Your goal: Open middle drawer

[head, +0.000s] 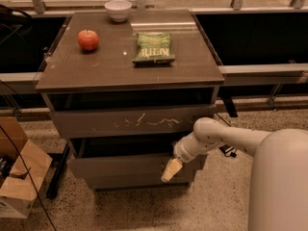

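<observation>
Three drawers sit one over the other in a brown cabinet. The middle drawer (120, 166) has a plain front and sticks out a little toward the camera, with a dark gap above it. The tool (172, 170) is right in front of this drawer, near its right end, with its tan tip pointing down and to the left, over the drawer's lower edge. Whether it touches the front cannot be told, but it is wide open and has hold of nothing.

The top drawer (130, 121) has white squiggly scratches and also has a dark gap above it. The bottom drawer (139, 182) is the smallest. It is too dark to see what is in any drawer. A white bowl (118, 8) stands at the back of the surface (120, 71), and what is in it cannot be seen. A red apple (88, 39) lies on the left, and a green bag of chips (154, 47) lies near the middle. A cardboard box (19, 177) stands on the floor to the left.

The white arm (226, 136) reaches in from the right, bends at a round joint beside the top drawer, then slopes down to the tool
</observation>
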`<action>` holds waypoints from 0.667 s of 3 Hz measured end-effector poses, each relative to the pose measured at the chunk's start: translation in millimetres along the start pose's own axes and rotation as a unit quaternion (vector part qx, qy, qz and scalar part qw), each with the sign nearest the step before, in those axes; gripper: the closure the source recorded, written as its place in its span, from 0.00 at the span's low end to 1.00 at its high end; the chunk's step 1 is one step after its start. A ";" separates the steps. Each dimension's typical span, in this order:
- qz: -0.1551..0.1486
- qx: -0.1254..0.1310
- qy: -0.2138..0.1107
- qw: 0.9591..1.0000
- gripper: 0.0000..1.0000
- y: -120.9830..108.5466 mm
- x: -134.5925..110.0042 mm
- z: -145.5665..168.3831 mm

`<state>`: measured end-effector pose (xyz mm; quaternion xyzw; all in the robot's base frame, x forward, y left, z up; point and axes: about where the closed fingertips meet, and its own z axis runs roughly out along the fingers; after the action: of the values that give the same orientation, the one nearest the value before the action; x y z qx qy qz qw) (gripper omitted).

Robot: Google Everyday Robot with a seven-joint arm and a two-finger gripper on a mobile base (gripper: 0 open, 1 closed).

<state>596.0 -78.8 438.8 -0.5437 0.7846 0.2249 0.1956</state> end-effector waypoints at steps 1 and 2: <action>0.008 -0.019 0.006 1.000 0.18 2.1 11.1 9.2; 0.011 -0.030 0.017 0.999 0.41 6.3 16.0 10.9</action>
<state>585.4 -82.9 421.9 -0.5445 0.7865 0.2411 0.1635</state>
